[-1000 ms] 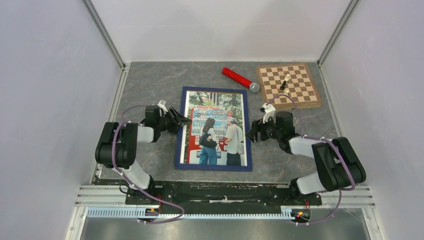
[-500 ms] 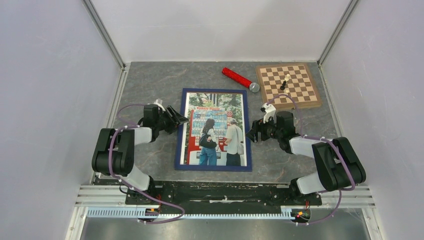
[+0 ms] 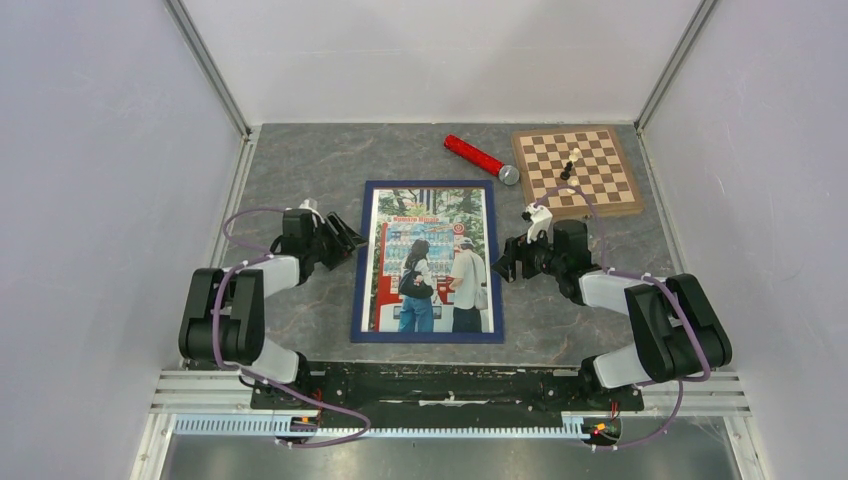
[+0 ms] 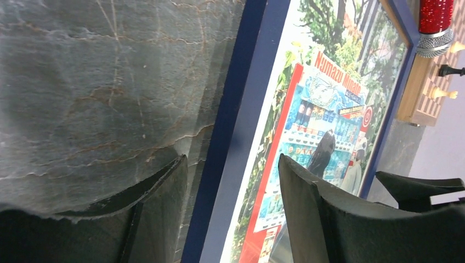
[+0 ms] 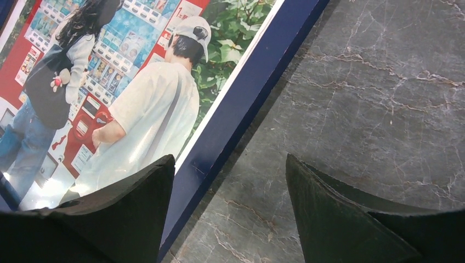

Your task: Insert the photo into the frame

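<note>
The photo [image 3: 430, 258] of two people at vending machines lies inside the dark blue frame [image 3: 360, 275], flat on the grey table. My left gripper [image 3: 343, 233] is open and empty beside the frame's left edge; in the left wrist view its fingers [image 4: 164, 203] straddle the blue frame border [image 4: 241, 126] beside the photo [image 4: 323, 109]. My right gripper [image 3: 497, 266] is open and empty at the frame's right edge; in the right wrist view the frame border [image 5: 247, 104] runs between its fingers [image 5: 329, 203], with the photo [image 5: 126, 82] to the left.
A wooden chessboard [image 3: 578, 172] with three pieces stands at the back right. A red cylinder with a metal cap [image 3: 480, 158] lies left of it. White walls close the table on three sides.
My left gripper has drawn back to the left, off the frame's left edge. The frame and photo have settled flat. My right gripper has hardly moved.
</note>
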`<state>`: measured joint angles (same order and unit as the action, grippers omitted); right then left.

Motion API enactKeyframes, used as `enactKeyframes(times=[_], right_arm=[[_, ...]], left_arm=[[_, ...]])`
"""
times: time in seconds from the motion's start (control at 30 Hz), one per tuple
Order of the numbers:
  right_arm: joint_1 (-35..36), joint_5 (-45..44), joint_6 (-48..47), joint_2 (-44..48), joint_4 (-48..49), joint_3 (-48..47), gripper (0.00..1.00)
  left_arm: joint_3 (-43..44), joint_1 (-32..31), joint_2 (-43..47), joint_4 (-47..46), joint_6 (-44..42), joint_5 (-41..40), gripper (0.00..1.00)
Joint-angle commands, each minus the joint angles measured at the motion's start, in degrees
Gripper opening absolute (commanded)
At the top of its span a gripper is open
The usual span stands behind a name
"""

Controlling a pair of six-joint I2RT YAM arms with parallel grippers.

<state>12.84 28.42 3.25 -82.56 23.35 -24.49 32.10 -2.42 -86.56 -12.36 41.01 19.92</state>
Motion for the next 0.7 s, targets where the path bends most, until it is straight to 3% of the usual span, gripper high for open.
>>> enactKeyframes(times=[0.0,0.37,0.67], right_arm=[[-0.28,0.67,-0.63,1.78,1.73,-2.06,0.77],[-0.38,0.87,-1.90,3.86,-1.50,-3.02,0.77],[-0.30,1.34,-2.72,2.97,-3.54,-2.66,0.78]], left_arm=[[1.53,0.59,2.56,4.18,-4.77,-3.95,0.69],[3.72,0.61,8.82,8.42,-9.32,-3.22,0.69],[3.66,0.54,6.83,8.62,-11.05,0.28,0.76]])
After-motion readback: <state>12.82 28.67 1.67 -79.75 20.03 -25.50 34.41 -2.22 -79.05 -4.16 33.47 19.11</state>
